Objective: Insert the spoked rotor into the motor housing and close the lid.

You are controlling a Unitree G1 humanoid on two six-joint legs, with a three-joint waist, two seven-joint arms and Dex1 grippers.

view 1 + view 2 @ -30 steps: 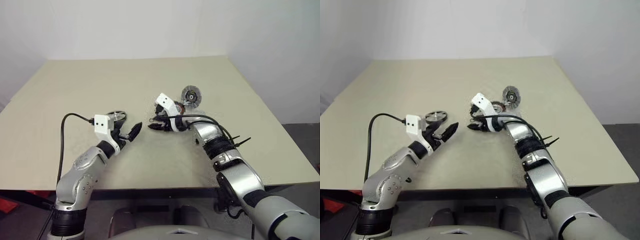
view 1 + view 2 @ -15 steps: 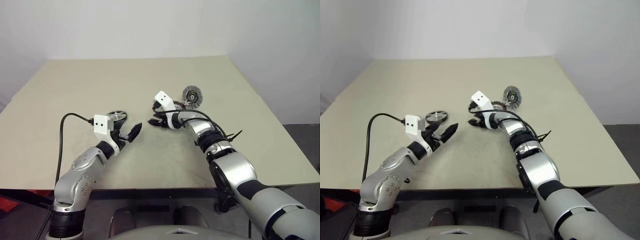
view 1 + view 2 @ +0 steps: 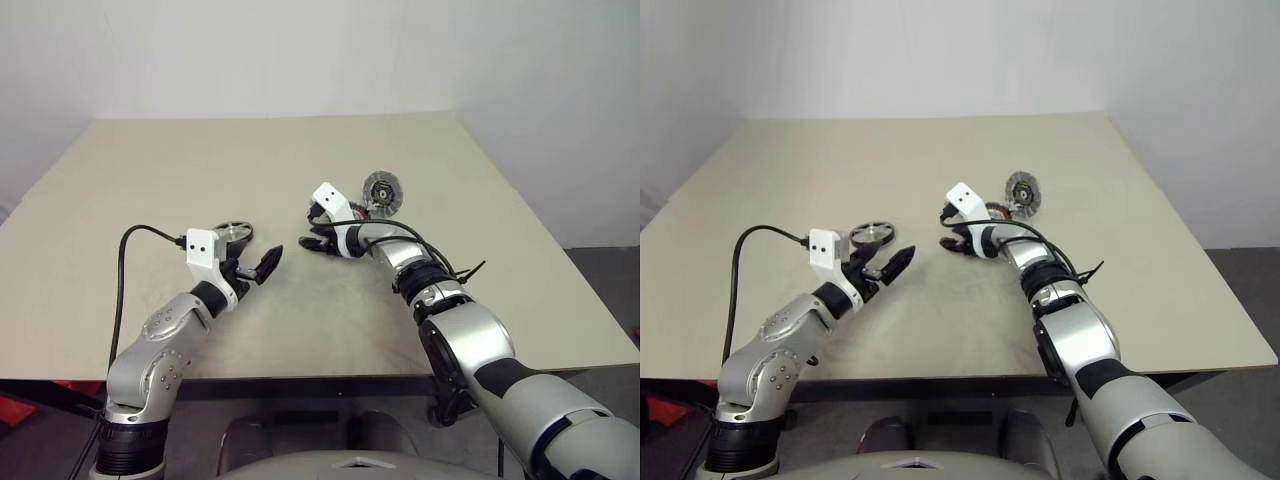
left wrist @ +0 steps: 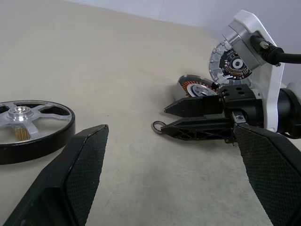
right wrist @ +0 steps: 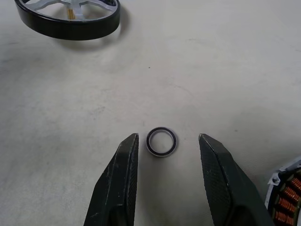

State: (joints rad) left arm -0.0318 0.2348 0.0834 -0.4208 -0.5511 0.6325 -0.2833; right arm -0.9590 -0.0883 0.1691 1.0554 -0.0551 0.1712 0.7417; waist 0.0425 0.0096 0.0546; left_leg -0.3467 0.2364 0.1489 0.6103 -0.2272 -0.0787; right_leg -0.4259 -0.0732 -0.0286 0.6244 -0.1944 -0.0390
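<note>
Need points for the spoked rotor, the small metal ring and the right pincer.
spoked rotor (image 4: 21, 113): left wrist view, on its silvery hub.
small metal ring (image 5: 162, 141): right wrist view, on the ring's band, lying on the table.
right pincer (image 5: 167, 141): right wrist view, midway between its open fingertips, either side of the ring.

The right claw (image 5: 165, 175) has reached further across the table (image 3: 150, 180), its fingers now flanking the small ring (image 5: 161, 141).

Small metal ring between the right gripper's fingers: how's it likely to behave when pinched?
The small ring lies flat on the table and looks thin, so the right gripper, fingers open either side, may struggle to get under it. It looks rigid and light, probably sliding when nudged. Tipped on edge, it could roll.
</note>
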